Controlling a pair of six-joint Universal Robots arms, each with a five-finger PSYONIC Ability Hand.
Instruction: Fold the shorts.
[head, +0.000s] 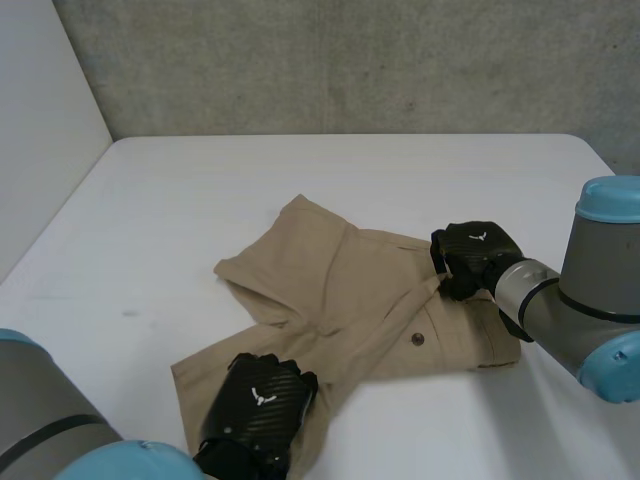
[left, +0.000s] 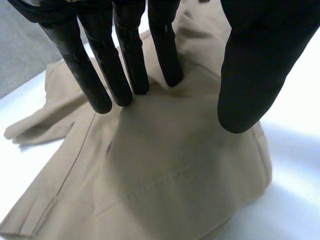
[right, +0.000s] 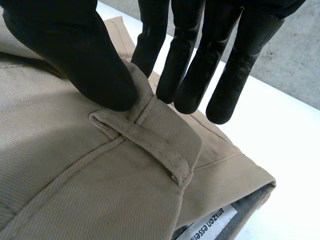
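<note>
White table (head: 400, 170), tan shorts (head: 340, 300), one hand at each end

Grey wall (head: 350, 60) backs the table. The shorts lie near its middle, rumpled and not yet folded. One leg (head: 290, 240) points toward the far side, and the other leg (head: 200, 375) runs toward the near edge.

We see the two arms come in from opposite sides, which suits a wide piece of cloth. The right arm (head: 590, 290) reaches the waist end and the left arm (head: 40, 420) covers the near leg.

The left hand (head: 258, 398) moves over that near leg by its hem. Its fingers (left: 125, 75) are straight with their tips toward the cloth, and the thumb (left: 255, 75) stands well apart, so the hand is spread wide and grips nothing. We judge that it is moving there either to pin the leg or to gather it for a lift.

The right hand (head: 475, 255) pinches the waistband (right: 170, 125). Its thumb sits on top just beside a belt loop (right: 142, 145) and its fingers sit behind the band's edge. The thick band gives a firm hold, so we think this hand will carry the fold.

A small button (head: 417, 339) faces up just beside that hand. A white label (right: 207, 225) peeks from inside the waist, which tells us the opening gapes slightly.
</note>
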